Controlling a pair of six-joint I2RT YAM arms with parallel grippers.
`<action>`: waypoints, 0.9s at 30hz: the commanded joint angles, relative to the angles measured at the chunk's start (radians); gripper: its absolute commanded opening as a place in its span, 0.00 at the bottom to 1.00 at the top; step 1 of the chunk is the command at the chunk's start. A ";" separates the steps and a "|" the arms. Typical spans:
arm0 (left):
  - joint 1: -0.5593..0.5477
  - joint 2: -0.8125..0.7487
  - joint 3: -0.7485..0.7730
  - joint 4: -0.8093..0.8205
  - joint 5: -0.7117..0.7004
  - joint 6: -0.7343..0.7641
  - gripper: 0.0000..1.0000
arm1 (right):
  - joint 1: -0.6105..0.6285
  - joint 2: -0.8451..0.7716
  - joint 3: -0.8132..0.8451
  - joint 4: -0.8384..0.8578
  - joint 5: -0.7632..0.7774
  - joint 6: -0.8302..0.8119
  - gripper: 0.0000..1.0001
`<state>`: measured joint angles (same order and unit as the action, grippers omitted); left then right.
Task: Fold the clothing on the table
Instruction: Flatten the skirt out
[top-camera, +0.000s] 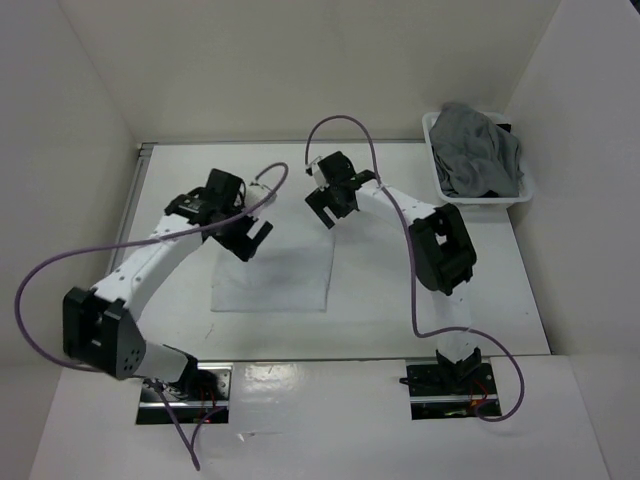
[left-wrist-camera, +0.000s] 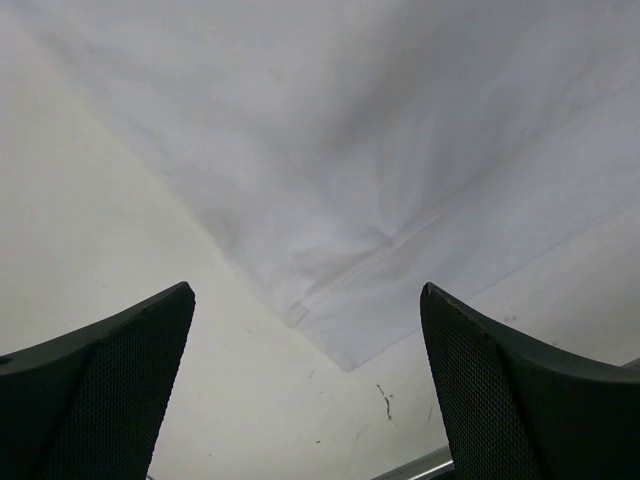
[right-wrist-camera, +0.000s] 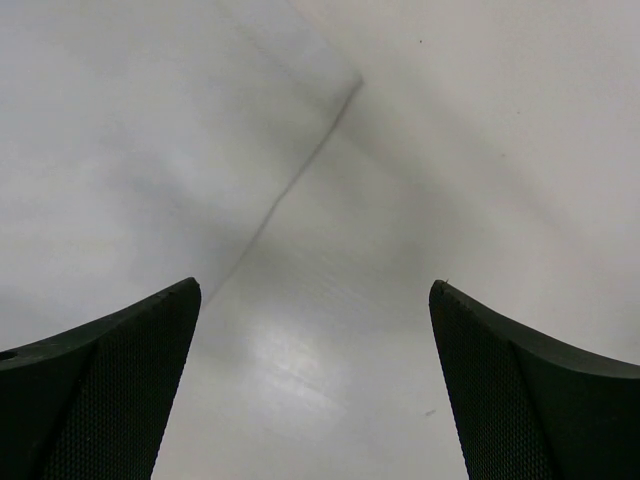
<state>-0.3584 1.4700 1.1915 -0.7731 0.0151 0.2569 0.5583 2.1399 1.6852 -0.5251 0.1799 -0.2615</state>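
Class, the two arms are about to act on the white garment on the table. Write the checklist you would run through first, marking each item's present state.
1. Left gripper open and empty: ok.
2. Right gripper open and empty: ok.
3. White garment lying flat on the table: ok.
4. Garment corner between the left fingers in the wrist view: ok.
5. Right gripper over a garment edge: not ok; the edge sits left of centre, with bare table beneath.
6. Grey clothing inside the basket, apart from both arms: ok.
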 joint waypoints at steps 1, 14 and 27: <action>0.048 -0.175 0.063 -0.040 0.007 -0.091 1.00 | 0.038 -0.204 -0.019 -0.029 -0.106 0.045 0.99; 0.326 -0.270 -0.046 0.078 0.055 -0.255 1.00 | 0.316 -0.080 -0.027 -0.009 -0.152 0.024 0.99; 0.486 -0.261 -0.110 0.136 0.155 -0.237 1.00 | 0.316 0.069 0.200 -0.027 -0.223 0.002 0.99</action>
<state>0.1249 1.2186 1.0897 -0.6750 0.1345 0.0219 0.8726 2.1750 1.8118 -0.5537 -0.0013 -0.2516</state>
